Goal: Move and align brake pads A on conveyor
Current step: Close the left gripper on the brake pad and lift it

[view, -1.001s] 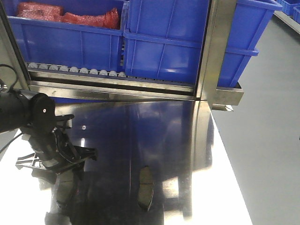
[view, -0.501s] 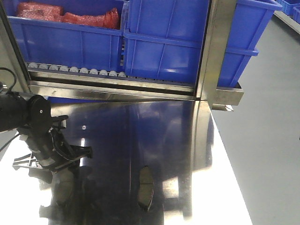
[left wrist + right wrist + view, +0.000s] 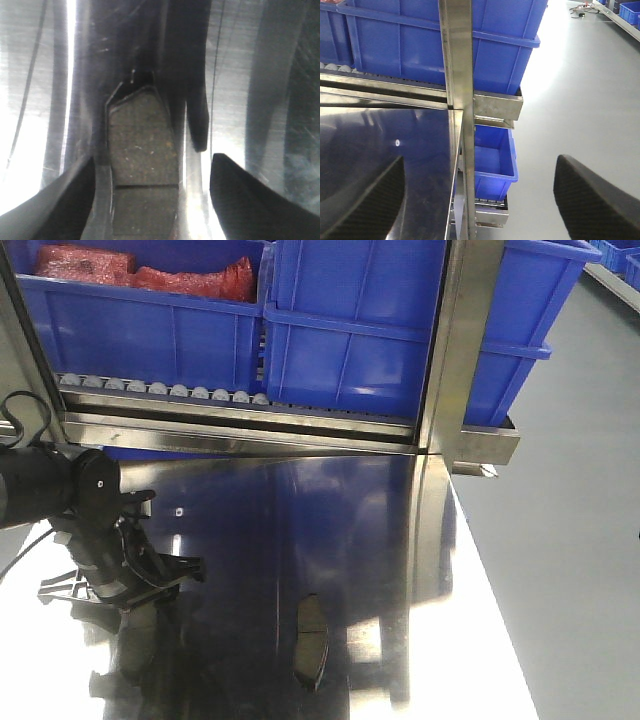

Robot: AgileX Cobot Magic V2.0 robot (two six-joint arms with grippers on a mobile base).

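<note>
Front view: a brake pad point(image 3: 310, 642) lies flat on the shiny worktop point(image 3: 340, 510) at 6 o'clock, long side running 12 to 6. The left gripper point(image 3: 135, 590) at 8 o'clock points down

Left wrist view: a second brake pad point(image 3: 142, 145) lies long-ways 12 to 6 between the left fingers point(image 3: 55, 200), which are spread apart

Right wrist view: the right gripper point(image 3: 480, 159) holds nothing, its right fingers point(image 3: 590, 200) wide apart
</note>
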